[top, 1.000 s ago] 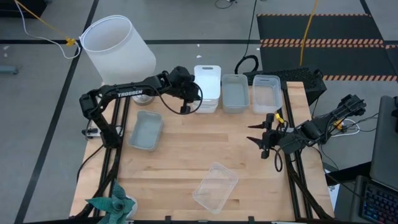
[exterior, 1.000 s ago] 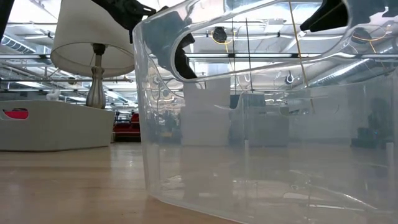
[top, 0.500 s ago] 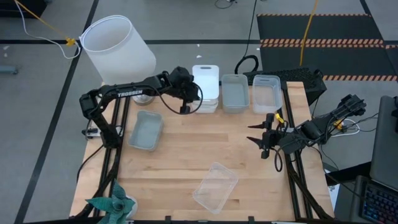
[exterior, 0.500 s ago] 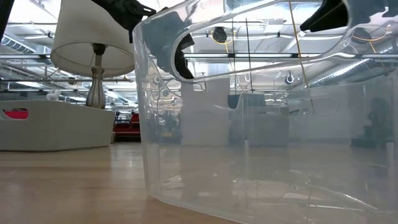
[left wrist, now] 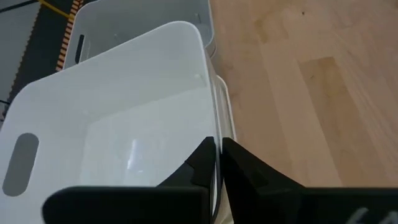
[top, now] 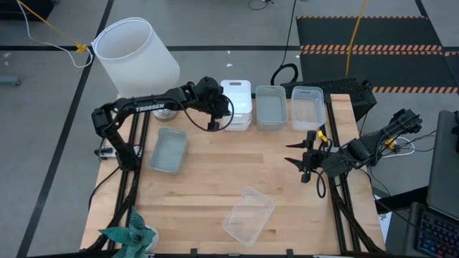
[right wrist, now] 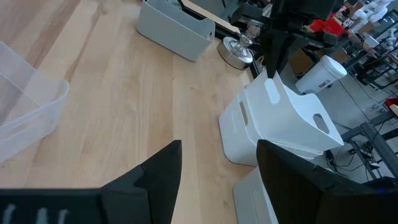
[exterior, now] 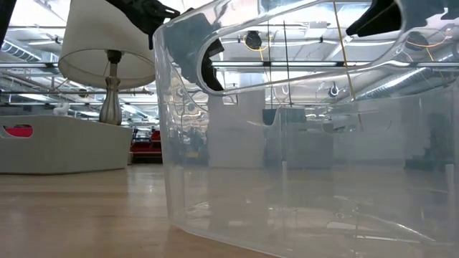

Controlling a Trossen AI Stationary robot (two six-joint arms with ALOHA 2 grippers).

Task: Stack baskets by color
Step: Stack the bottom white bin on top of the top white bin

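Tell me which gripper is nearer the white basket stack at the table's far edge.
Left. The left gripper pinches the rim of the tilted top basket on the white basket stack; the right gripper hangs open across the table, apart from it.

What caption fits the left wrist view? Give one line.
Left gripper pinching the rim of a tilted white basket above the white stack, wooden table beside it.

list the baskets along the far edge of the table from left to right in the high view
white basket stack, its top basket tilted and pinched at the rim in the left gripper → grey basket → clear basket
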